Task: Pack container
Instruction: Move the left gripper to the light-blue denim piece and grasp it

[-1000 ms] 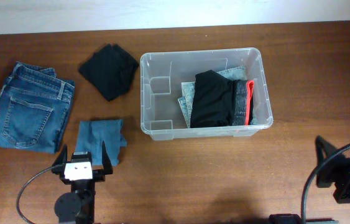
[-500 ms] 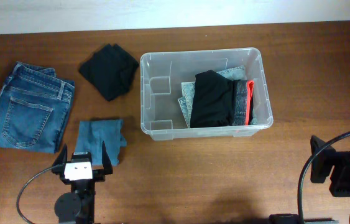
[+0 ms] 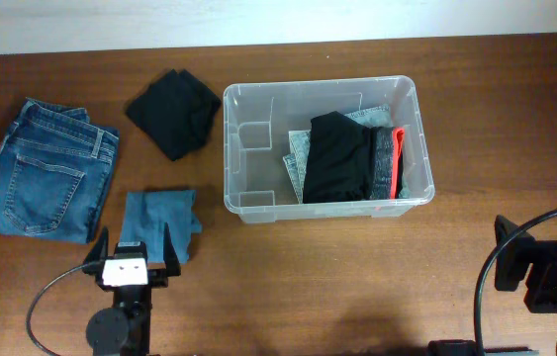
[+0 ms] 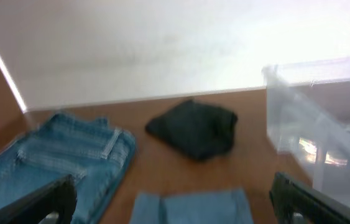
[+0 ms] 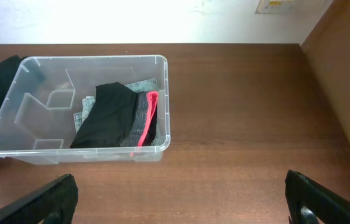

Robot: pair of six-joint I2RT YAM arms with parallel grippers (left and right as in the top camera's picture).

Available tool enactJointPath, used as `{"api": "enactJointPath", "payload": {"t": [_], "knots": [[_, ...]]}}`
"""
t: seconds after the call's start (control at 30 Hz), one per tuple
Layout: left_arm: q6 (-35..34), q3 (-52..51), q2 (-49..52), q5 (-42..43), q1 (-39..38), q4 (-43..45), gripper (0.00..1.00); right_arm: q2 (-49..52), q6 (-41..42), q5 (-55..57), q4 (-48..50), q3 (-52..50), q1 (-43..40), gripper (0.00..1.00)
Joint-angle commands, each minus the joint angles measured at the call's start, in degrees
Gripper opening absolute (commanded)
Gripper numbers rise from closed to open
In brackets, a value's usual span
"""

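Wooden table (image 3: 496,129): surface continuous, far edge meets a pale wall. Container (image 3: 258,109): clear plastic, upright, set at table centre toward the far edge, apart from both arms; its left part shows only moulded clear tabs, and its right part carries the load. Jeans (image 3: 46,168): folded, flat at the far left, back pocket up, lower corner cut off by the edge of the overhead view. Black garment (image 3: 172,112): bunched on the table between jeans and container, touching neither. Black folded piece (image 3: 337,158): uppermost in the container, covering most of what lies beneath. Blue cloth (image 3: 162,222): folded, near the front edge, just ahead of the left arm; its near edge is hidden by the fingers. Pale denim (image 3: 300,148): only its margins show from under the black piece, so its kind cannot be told. Grey and red item (image 3: 389,163): lying against the right wall, partly covered. Left gripper (image 3: 134,247): released, jaws wide, nothing between them; wrist view blurred. Right gripper (image 5: 184,202): at the front right corner, partly cut off overhead; the wrist view shows jaws spread wide, holding nothing.
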Motion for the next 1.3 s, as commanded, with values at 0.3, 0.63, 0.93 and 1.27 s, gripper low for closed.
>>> {"api": "enactJointPath", "payload": {"t": [0.3,0.63,0.93,1.27], "knots": [[-0.7,21.0,8.2,6.4,0.1,-16.8,0.99,0.2,0.3,0.9,0.0,-0.2,-0.4,0.99],[-0.8,60.7,46.5,6.4,0.1,-50.1,1.0,0.2,0.3,0.9,0.0,-0.2,-0.4,0.98],[-1.6,69.8,65.9,6.4,0.1,-65.1,1.0,0.2,0.3,0.9,0.0,-0.2,-0.4,0.99],[-7.2,69.7,81.9,6.4,0.1,-65.3,1.0,0.2,0.3,0.9,0.0,-0.2,-0.4,0.99]]}}
